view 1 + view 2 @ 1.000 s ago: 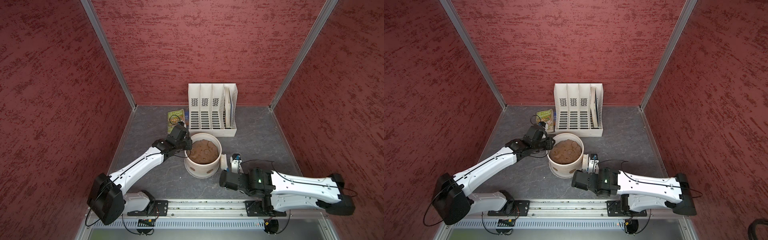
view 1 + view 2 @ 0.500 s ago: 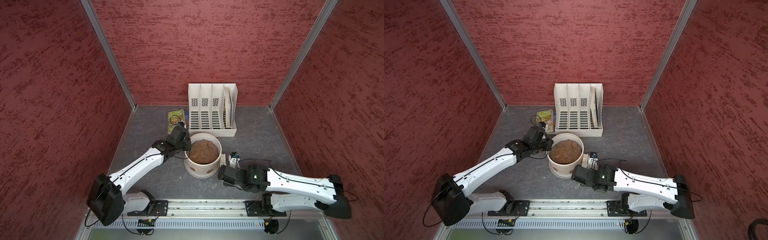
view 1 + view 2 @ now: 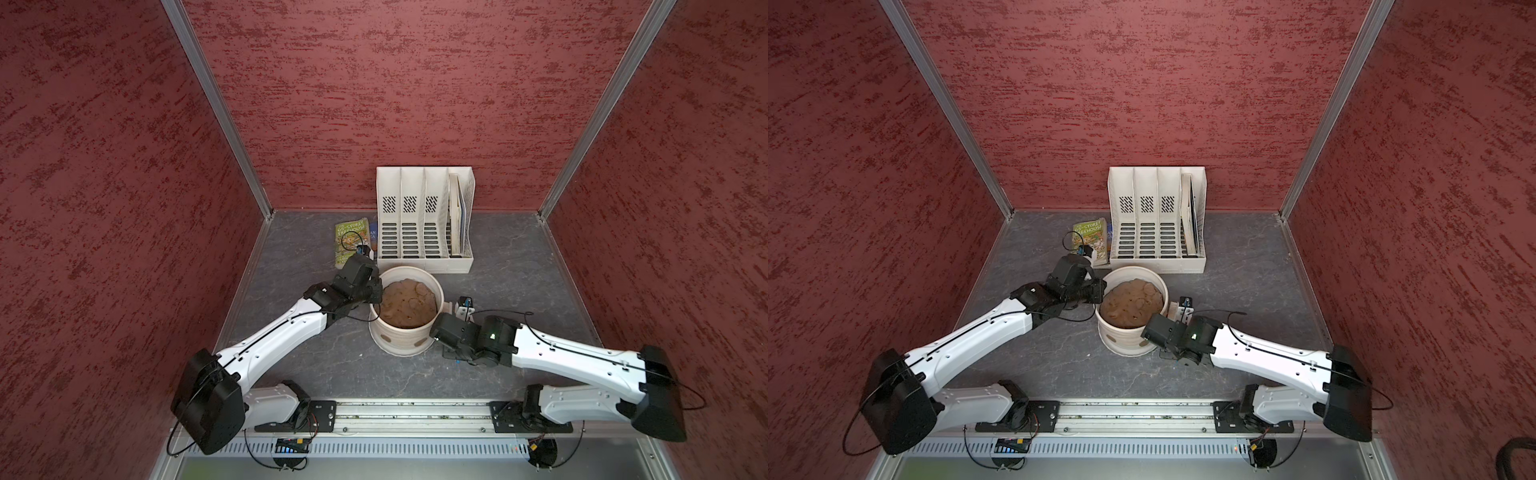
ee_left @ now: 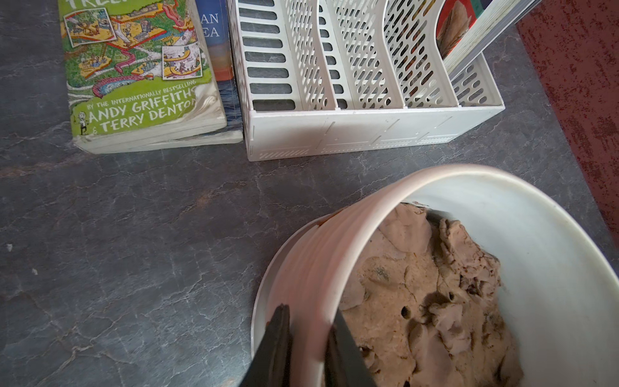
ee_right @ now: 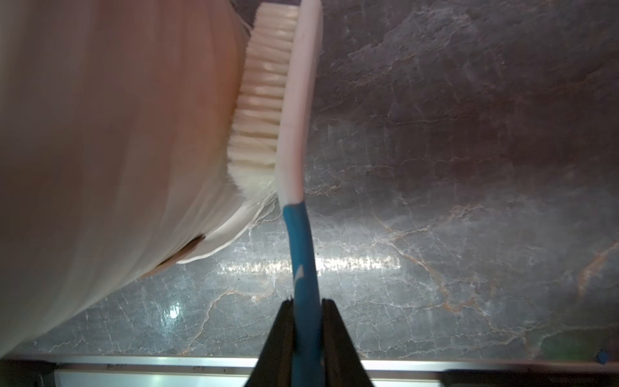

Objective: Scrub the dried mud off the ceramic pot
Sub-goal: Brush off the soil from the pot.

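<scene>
Pinching the rim of the ceramic pot (image 3: 405,343), at the middle of the counter (image 3: 498,257), the left gripper (image 4: 306,311) steadies it; the right gripper (image 5: 307,301) clamps the brush (image 5: 296,100), which should press firmly across the dried mud (image 3: 420,342) low on the wall.

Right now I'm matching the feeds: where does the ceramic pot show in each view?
Both top views: ceramic pot mid-table, just in front of the file rack.
Left wrist: lower right, wall between the fingers of the left end effector.
Right wrist: left side, blurred, brush bristles against it.
Shared landmark: grey marbled tabletop.
</scene>
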Available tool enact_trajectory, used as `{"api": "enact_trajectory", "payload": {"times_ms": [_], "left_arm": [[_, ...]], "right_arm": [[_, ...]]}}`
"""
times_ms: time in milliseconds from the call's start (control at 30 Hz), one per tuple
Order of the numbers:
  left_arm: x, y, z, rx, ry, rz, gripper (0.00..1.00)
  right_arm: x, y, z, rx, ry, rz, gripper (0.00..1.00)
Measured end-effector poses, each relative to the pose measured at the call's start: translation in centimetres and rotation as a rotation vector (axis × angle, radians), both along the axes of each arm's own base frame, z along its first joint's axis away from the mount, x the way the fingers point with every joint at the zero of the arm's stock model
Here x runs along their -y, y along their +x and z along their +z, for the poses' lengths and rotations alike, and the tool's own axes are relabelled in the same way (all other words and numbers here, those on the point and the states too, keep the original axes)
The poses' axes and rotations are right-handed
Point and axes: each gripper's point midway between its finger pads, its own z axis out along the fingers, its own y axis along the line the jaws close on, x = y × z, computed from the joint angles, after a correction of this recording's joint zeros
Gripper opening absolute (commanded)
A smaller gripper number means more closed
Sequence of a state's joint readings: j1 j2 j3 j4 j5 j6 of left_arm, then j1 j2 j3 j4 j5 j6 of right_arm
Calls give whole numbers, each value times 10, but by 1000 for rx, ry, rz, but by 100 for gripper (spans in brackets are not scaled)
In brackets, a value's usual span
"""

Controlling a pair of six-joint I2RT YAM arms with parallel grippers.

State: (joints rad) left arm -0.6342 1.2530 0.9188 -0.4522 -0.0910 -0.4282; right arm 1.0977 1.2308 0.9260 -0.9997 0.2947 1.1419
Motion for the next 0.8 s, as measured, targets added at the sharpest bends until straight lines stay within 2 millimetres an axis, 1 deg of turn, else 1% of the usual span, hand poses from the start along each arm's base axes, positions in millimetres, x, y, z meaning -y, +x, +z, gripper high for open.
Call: {"api": "enact_trajectory", "payload": {"times_ms": [100, 200, 267, 333, 433, 567, 667, 800], "left_arm": [[1, -2, 0, -3, -14, 4, 0], [1, -3, 0, -7, -21, 11, 0], [1, -3, 0, -8, -24, 14, 0], [1, -3, 0, -9, -26, 18, 0], [1, -5, 0, -11, -33, 27, 0], [2, -7, 0, -15, -44, 34, 0], [1, -7, 1, -16, -48, 42, 0], [1, -7, 0, -18, -52, 46, 0]], "right_arm": [[19, 7, -5, -6, -19, -42, 0], [36, 7, -5, -9, -33, -65, 0], [43, 5, -1, -6, -33, -64, 0], [45, 1, 5, 4, -24, -47, 0], [41, -12, 15, 23, -14, 21, 0], [26, -33, 32, 50, 30, 121, 0], [16, -46, 33, 54, 41, 173, 0], [5, -52, 26, 44, 28, 194, 0]]}}
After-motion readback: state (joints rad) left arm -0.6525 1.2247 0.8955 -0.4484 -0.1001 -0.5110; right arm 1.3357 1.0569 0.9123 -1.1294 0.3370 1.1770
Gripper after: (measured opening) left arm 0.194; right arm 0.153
